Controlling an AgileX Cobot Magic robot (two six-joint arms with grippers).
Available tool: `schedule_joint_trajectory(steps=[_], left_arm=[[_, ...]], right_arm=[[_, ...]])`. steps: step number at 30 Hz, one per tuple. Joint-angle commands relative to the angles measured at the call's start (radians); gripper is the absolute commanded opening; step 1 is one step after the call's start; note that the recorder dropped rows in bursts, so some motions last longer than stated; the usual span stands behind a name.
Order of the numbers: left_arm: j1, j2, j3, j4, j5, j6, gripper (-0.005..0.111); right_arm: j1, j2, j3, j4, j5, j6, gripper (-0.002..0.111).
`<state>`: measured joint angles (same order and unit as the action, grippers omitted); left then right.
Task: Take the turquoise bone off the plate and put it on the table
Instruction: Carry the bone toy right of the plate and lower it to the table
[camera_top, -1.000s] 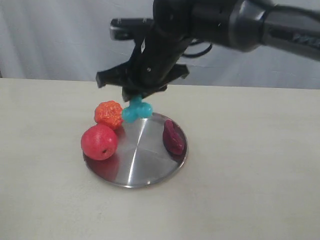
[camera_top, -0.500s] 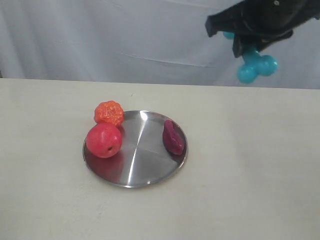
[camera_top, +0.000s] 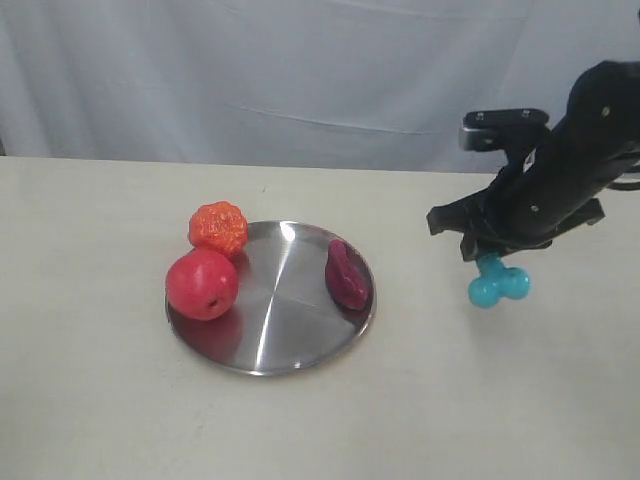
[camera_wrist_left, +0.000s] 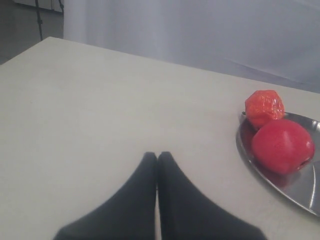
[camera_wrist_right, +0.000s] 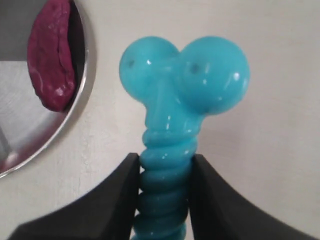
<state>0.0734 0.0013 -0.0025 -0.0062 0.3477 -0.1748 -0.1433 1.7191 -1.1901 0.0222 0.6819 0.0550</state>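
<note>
The turquoise bone hangs knobs-down well above the table, right of the plate. My right gripper is shut on its ribbed shaft. In the right wrist view the bone stands between the two black fingers, with the right gripper clamped on the ribs and the plate's rim off to one side. My left gripper is shut on nothing, well above the pale table, away from the plate.
On the plate lie a red apple and a dark purple fruit. An orange knobbly fruit sits at the plate's far left rim. A grey-white curtain hangs behind the table.
My right gripper carried the bone off the plate, up and to the right, then partway down, still well above the table right of the plate. The apple shifted slightly.
</note>
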Motion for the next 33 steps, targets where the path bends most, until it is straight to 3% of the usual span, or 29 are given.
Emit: schedule_joint_trajectory(steps=[1,15,21,33], left_arm=[[0.004,-0.001,0.003,0.006,-0.005,-0.002,0.0],[0.004,-0.001,0.003,0.006,-0.005,-0.002,0.0],[0.004,-0.001,0.003,0.006,-0.005,-0.002,0.0],[0.004,-0.001,0.003,0.006,-0.005,-0.002,0.0]], right_arm=[[-0.007,0.095,0.006,0.026,-0.092,-0.011,0.0],[-0.007,0.243,0.006,0.137,-0.211,-0.055,0.0],[-0.005,0.278,0.006,0.317,-0.253,-0.186,0.0],[-0.005,0.278,0.006,0.346,-0.26,-0.213,0.0]])
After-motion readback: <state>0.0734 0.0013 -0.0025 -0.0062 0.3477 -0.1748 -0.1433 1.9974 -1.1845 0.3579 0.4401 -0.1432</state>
